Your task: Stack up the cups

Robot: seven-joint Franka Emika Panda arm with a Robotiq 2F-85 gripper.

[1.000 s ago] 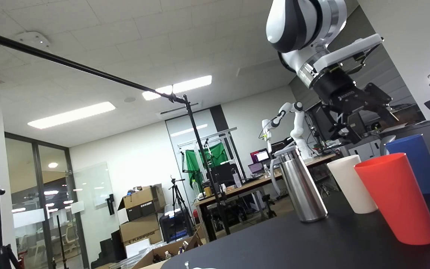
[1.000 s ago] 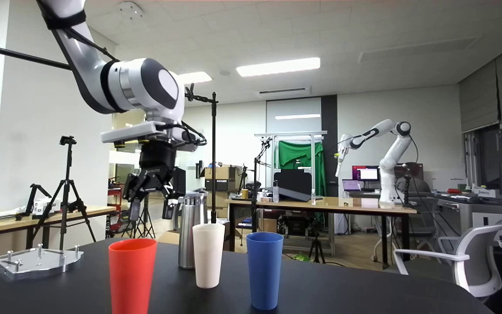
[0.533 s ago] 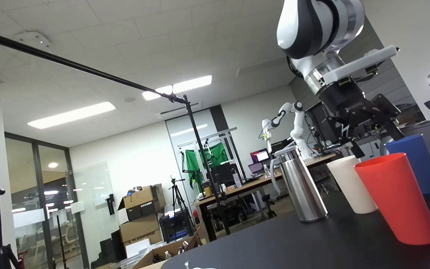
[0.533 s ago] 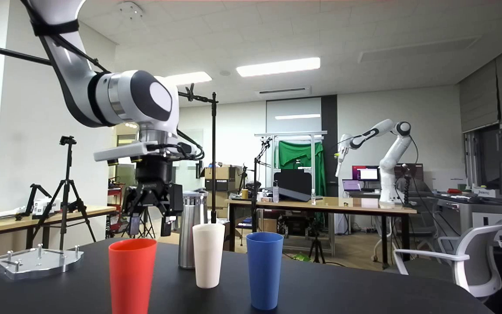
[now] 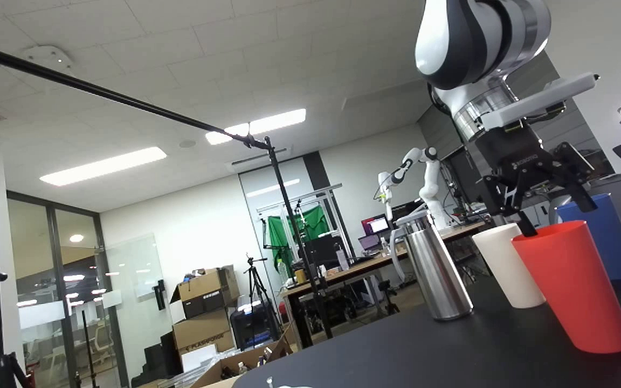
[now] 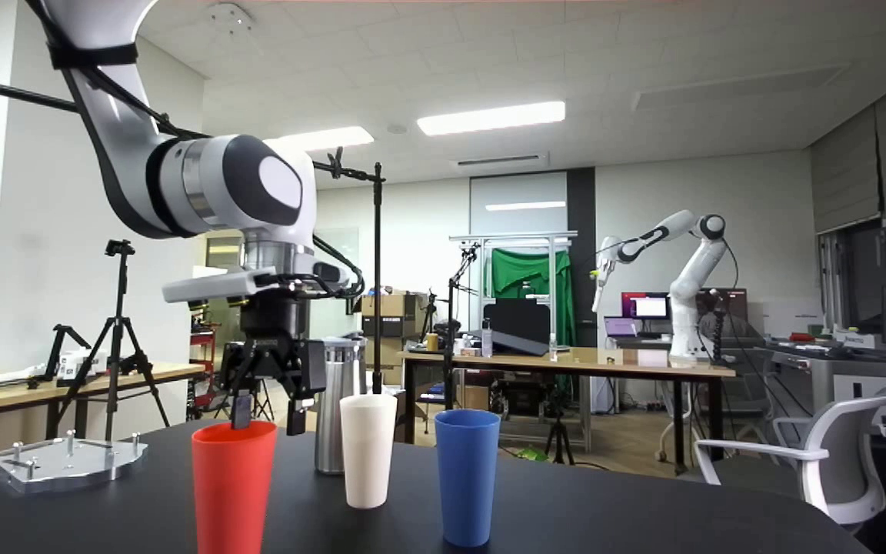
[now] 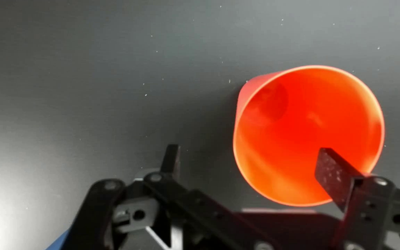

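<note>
The red cup stands upright on the black table and also shows in an exterior view. In the wrist view its open mouth faces the camera. My gripper is open and empty, low at the red cup's rim. In the wrist view one finger overlaps the cup's mouth and the other finger is outside it, over the table. I cannot tell whether the tip is below the rim. The white cup and the blue cup stand upright and apart. A blue sliver shows in the wrist view.
A tall silver metal jug stands just behind the white cup; it also shows in an exterior view. A metal plate with pegs lies at the table's left in that exterior view. The black table has a curved edge.
My gripper has come down to the red cup's rim, moving right in an exterior view. It stays open. The cups and the jug have not moved.
</note>
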